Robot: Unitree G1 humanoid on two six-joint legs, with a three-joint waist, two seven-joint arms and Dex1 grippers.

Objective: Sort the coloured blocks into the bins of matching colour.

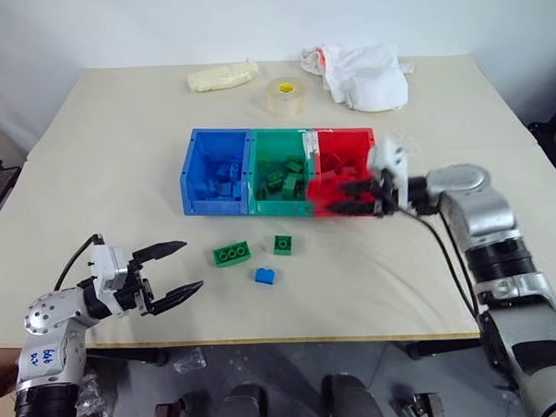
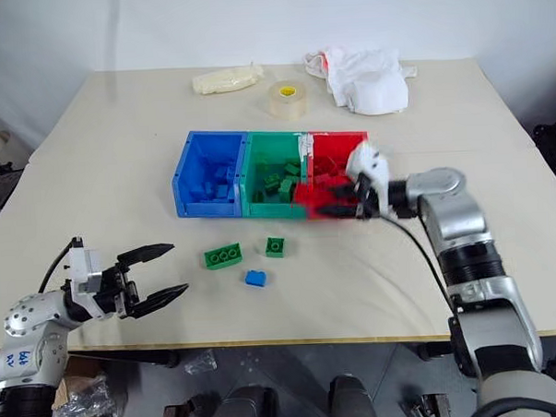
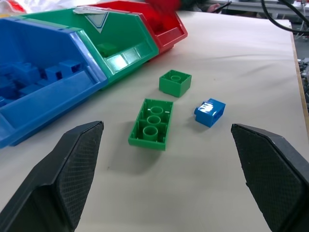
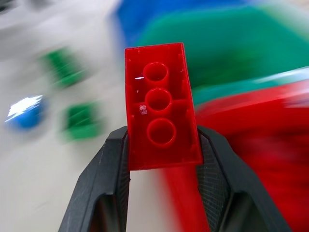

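My right gripper (image 1: 345,197) is shut on an oblong red block (image 4: 159,96) with three studs, held above the front of the red bin (image 1: 349,133). The red bin joins the green bin (image 1: 279,132) and the blue bin (image 1: 186,180) in a row, each with blocks of its own colour inside. On the table in front of the bins lie an oblong green block (image 1: 232,255), a square green block (image 1: 282,244) and a small blue block (image 1: 264,276). My left gripper (image 1: 191,265) stands open near the table's front left, apart from these blocks.
At the back of the table lie a clear tape roll (image 1: 285,95), a white cloth (image 1: 364,74) and a pale bag (image 1: 221,76). The table's front edge runs just below my left gripper.
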